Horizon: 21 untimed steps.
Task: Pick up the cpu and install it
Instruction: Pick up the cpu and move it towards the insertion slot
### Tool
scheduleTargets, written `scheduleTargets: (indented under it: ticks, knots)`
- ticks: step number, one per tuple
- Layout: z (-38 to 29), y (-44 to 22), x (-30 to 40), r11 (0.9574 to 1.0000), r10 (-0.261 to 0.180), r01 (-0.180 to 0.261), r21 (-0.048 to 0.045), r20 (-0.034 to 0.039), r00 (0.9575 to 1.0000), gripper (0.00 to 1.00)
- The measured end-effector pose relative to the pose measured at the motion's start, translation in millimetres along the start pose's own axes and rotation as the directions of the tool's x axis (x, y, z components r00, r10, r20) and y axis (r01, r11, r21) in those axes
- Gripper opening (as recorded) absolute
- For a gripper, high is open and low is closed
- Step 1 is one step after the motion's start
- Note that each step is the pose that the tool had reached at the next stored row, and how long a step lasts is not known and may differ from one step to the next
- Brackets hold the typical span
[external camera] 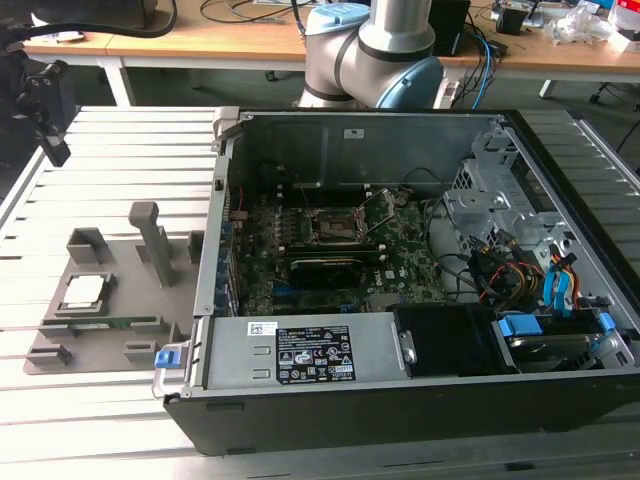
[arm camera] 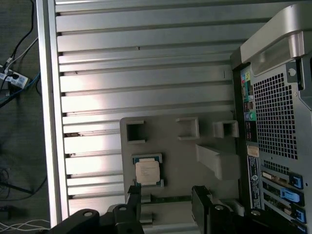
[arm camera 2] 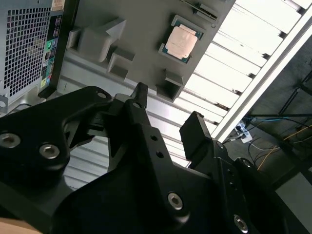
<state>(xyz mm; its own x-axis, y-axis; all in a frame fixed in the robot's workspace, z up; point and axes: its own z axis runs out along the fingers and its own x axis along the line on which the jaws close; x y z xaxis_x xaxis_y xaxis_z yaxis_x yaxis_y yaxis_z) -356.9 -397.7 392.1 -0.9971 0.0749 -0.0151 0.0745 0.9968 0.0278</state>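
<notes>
The cpu (external camera: 83, 291) is a small square chip with a silvery top. It lies in a recess of the grey fixture plate (external camera: 120, 275), at the exterior view's left beside the open computer case. Both wrist views look down on it, the cpu (arm camera: 147, 172) flat in its pocket and the cpu (arm camera 2: 181, 41) untouched. My gripper (arm camera: 166, 195) hangs well above the plate, open, with nothing between its black fingers (arm camera 2: 139, 95). In the exterior view the gripper (external camera: 55, 145) sits high over the table's far left. The dark socket (external camera: 335, 225) is on the motherboard inside the case.
The open computer case (external camera: 420, 400) takes up the middle and right of the slatted metal table (external camera: 120, 140). A green memory stick (external camera: 110, 322) lies on the fixture plate near the cpu. Upright grey posts (external camera: 150, 240) rise from the plate. Cables and drive bays (external camera: 540, 280) fill the case's right side.
</notes>
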Motion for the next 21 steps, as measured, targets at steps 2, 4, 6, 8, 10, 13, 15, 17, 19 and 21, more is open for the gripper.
scheduleTargets:
  ticks: [2, 4, 6, 8, 10, 13, 15, 17, 19, 21]
  knots:
    - [0.8, -0.1, 0.8, 0.9994, -0.036, 0.036, 0.0032, -0.0006, 0.9994, 0.55]
    - [0.8, -0.3, 2.3, 0.9971, -0.076, 0.076, 0.0082, -0.0015, 0.9971, 0.55]
    - [0.8, -0.3, 3.1, 0.9958, -0.092, 0.092, 0.008, -0.0021, 0.9958, 0.55]
    - [0.9, -0.3, 3.2, 0.9957, -0.092, 0.092, 0.008, -0.0022, 0.9958, 0.55]
    - [1.6, -0.3, 3.1, 0.9957, -0.092, 0.092, 0.0078, -0.002, 0.9958, 0.55]
    - [3.8, -0.3, 3.2, 0.9957, -0.092, 0.092, 0.0078, -0.002, 0.9958, 0.55]
    - [4.4, -0.4, 3.2, 0.9957, -0.092, 0.092, 0.008, -0.0022, 0.9958, 0.55]
    - [4.5, -0.4, 3.2, 0.9957, -0.092, 0.092, 0.008, -0.0022, 0.9958, 0.55]
    - [4.6, -0.4, 3.2, 0.9957, -0.092, 0.092, 0.0079, -0.0021, 0.9958, 0.61]
    - [4.6, -0.4, 3.2, 0.9957, -0.092, 0.092, 0.0079, -0.0021, 0.9958, 0.79]
